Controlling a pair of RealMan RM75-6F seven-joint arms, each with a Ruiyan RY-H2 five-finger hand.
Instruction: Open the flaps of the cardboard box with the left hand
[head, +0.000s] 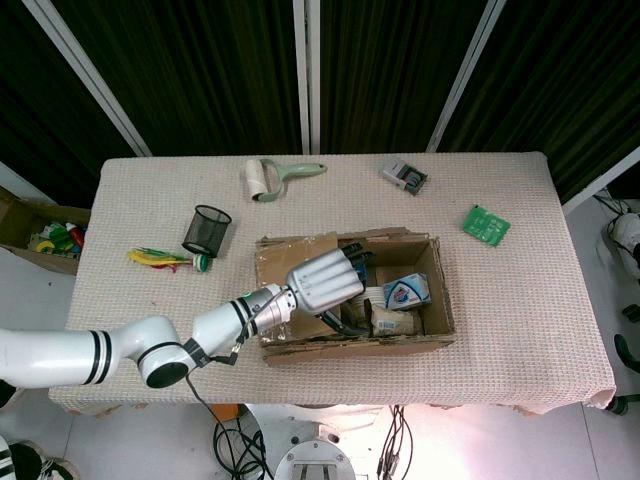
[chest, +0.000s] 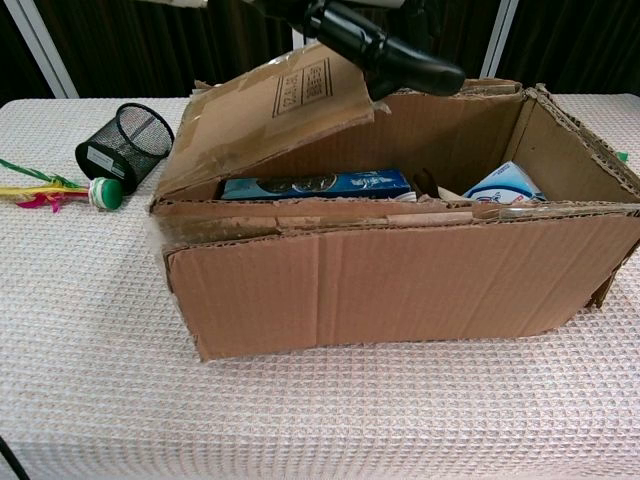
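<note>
Over the cardboard box (head: 355, 295), my left hand (head: 322, 279) lifts a flap (chest: 270, 110).
My dark fingers (chest: 385, 55) hook under the flap's edge and hold it tilted up. The box sits near the table's (head: 520, 300) front edge.

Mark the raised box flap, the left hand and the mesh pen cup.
raised flap (chest: 262, 108), chest view, middle of its printed face
left hand (head: 322, 280), head view, back of the hand
mesh pen cup (chest: 126, 140), chest view, its side wall

one cardboard box (head: 352, 295), one mesh cup (head: 206, 230), one lint roller (head: 268, 179)
</note>
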